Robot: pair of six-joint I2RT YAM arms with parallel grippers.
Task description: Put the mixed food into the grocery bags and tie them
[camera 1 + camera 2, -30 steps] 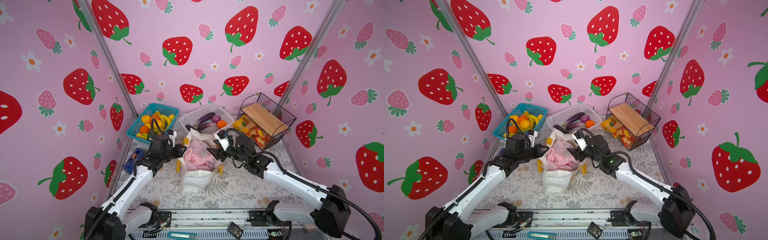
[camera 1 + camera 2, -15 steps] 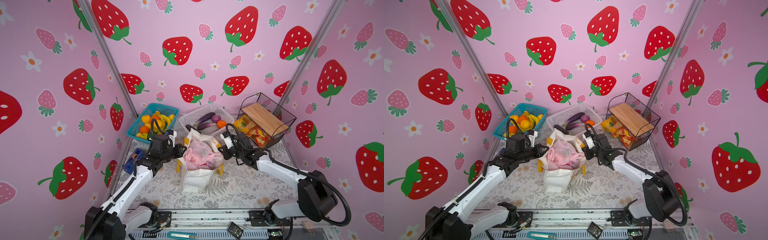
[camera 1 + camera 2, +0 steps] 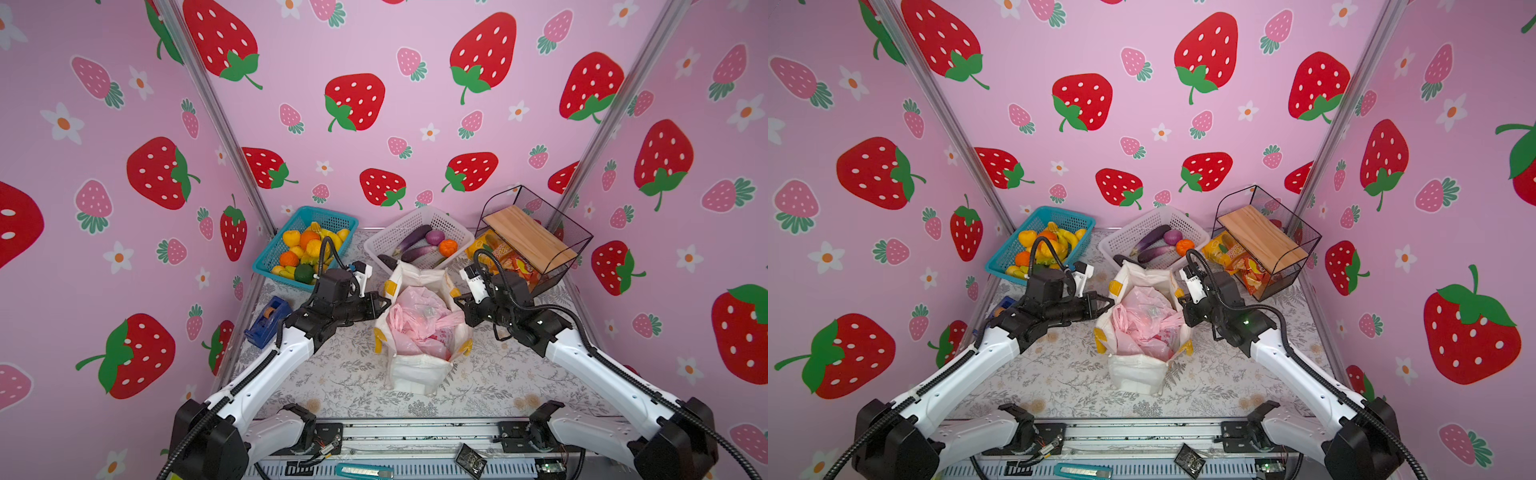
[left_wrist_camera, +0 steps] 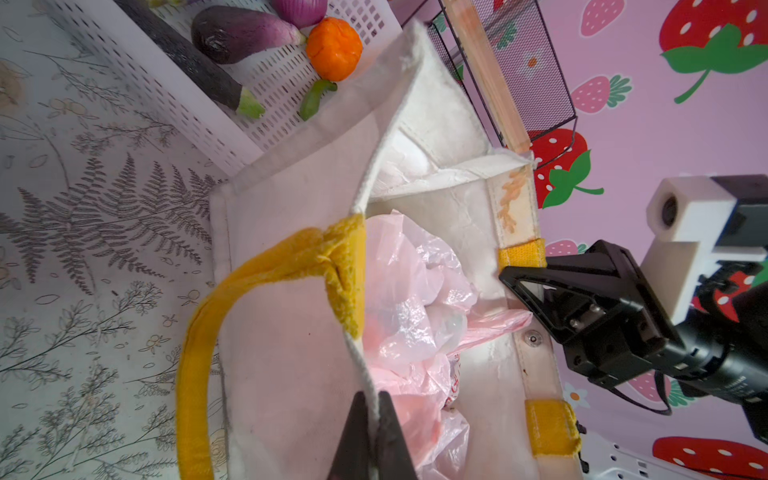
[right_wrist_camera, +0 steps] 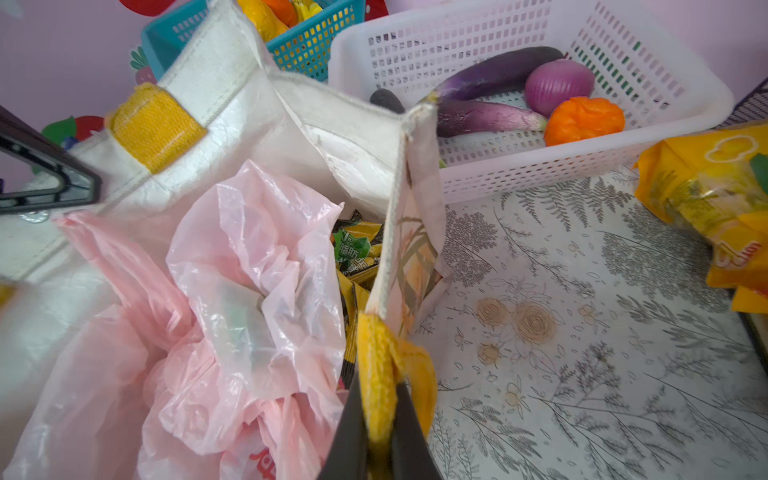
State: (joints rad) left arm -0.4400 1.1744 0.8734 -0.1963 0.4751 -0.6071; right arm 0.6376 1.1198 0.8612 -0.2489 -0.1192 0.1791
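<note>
Far left on the floral table cover (image 3: pixel 345 374): blue tape dispenser (image 3: pixel 266 322). Behind it is a blue basket (image 3: pixel 276 241) piled with toy fruit (image 3: pixel 307 243).

Left gripper (image 3: pixel 385 305) reaches in roughly level from the left, at the left rim of the white tote (image 3: pixel 415 374). Left wrist view: jaws fully closed, pinching the tote's top edge, and the rim fabric runs straight in between the tips. Left handle loop (image 4: pixel 195 353) hangs slack down the outside of that wall.

Tote stands upright mid-table with its mouth open. Pink plastic bag (image 3: pixel 417 320) sits inside it, crumpled, filling most of the opening. Green/yellow snack packets (image 5: pixel 357 253) are in the tote too, wedged between the pink bag and the right-hand wall. Contents of the pink bag: can't tell, film is too cloudy.

Just behind the tote: white basket (image 3: pixel 397 228) holding eggplants (image 3: pixel 413 240), a purple onion (image 3: pixel 435 237) and an orange toy vegetable (image 3: pixel 448 248).

Right gripper (image 3: pixel 458 301) is at the tote's right rim. Right wrist view: jaws clamped tight on the right handle strap (image 5: pixel 376 365) just below where it joins the rim, yellow webbing squeezed flat between the tips.

Far right: black wire basket (image 3: pixel 577 232) with a wooden board (image 3: pixel 528 239) lying slanted across it and orange snack bags (image 3: pixel 513 262) underneath.
</note>
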